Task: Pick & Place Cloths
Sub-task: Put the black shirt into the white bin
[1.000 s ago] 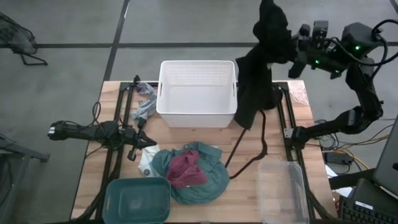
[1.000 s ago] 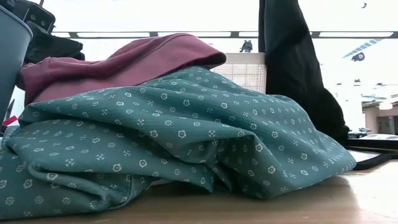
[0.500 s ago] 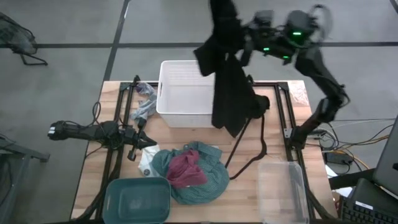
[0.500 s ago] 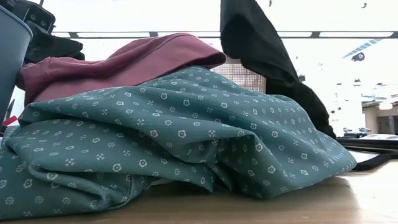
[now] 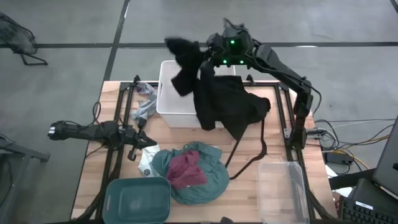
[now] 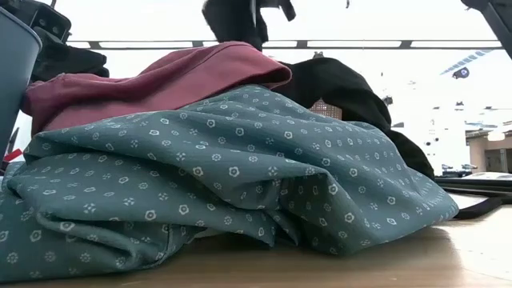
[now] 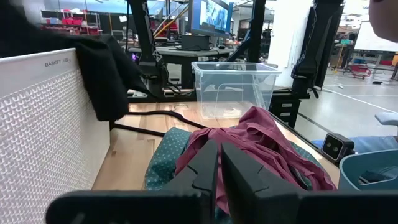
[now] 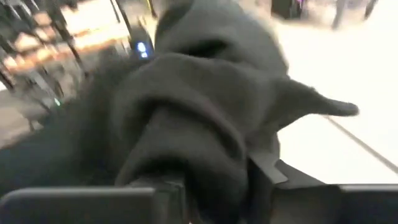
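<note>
The white basket [image 5: 186, 102] serves as the landmark. Nearest the front edge of the wooden surface [image 5: 249, 193], well in front of the basket, the large teal cloth [image 5: 208, 177] lies heaped in soft folds, a thin woven fabric printed with small pale flowers. The smaller maroon cloth [image 5: 185, 169], thicker and plain, sits bunched on top of it. Level with the basket's front left corner, the left pincer [image 5: 142, 142] rests shut and empty beside small pale rags [image 5: 146, 109].

The step in hand is carrying the black garment [image 5: 221, 106] to the basket. The right pincer [image 5: 208, 57] hangs above the middle of the basket's far edge with black fabric bunched between its fingers; whether the grip is loosening I cannot tell. The garment, limp and matte, drapes across the basket's right rim, with much of it trailing onto the surface.

The next move probably calls for releasing over the basket's middle, so the trailing part falls inside.
</note>
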`<action>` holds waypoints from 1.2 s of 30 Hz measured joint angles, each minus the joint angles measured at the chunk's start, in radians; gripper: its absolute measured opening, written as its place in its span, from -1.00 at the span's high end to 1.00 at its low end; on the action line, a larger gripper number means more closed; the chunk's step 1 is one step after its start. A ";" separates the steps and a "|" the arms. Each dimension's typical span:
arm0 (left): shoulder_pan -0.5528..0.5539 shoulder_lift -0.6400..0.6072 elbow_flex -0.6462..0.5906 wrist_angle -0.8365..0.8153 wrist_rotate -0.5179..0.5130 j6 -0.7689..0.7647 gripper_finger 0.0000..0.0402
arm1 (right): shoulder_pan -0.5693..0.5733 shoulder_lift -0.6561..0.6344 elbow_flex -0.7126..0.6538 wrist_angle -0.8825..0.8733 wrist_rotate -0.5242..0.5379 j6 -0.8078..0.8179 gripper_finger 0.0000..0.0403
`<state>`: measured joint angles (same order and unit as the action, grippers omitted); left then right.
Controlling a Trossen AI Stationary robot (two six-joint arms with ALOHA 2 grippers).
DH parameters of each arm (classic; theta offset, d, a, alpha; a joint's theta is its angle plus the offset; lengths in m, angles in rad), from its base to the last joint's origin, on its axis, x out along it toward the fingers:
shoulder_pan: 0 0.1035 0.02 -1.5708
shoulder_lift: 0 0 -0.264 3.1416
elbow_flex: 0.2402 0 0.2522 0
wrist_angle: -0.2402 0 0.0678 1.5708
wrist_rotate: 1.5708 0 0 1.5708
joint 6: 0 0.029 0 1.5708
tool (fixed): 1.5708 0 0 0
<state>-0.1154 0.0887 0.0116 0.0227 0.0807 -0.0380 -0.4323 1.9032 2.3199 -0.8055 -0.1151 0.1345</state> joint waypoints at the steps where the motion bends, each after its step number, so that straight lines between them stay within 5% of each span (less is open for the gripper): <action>1: 0.000 0.000 0.000 0.000 0.000 0.000 0.87 | -0.004 0.006 0.000 -0.036 0.002 0.000 0.44; 13: 0.000 0.000 0.000 0.000 0.000 0.000 0.87 | 0.006 -0.098 -0.010 -0.526 0.021 -0.124 -0.20; 17: 0.000 0.000 0.000 0.000 0.000 0.000 0.87 | 0.056 -0.181 -0.079 -0.667 0.141 -0.080 -0.27; 22: 0.000 0.000 0.000 0.000 0.000 0.000 0.87 | 0.125 -0.350 -0.291 -0.663 0.278 0.026 -0.31; 36: 0.000 0.000 0.000 0.000 0.000 0.000 0.87 | 0.139 -0.769 -1.090 -0.414 0.354 0.245 -0.39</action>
<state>-0.1154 0.0887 0.0113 0.0231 0.0807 -0.0380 -0.2931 1.1344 1.2295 -1.2198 0.2394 0.3792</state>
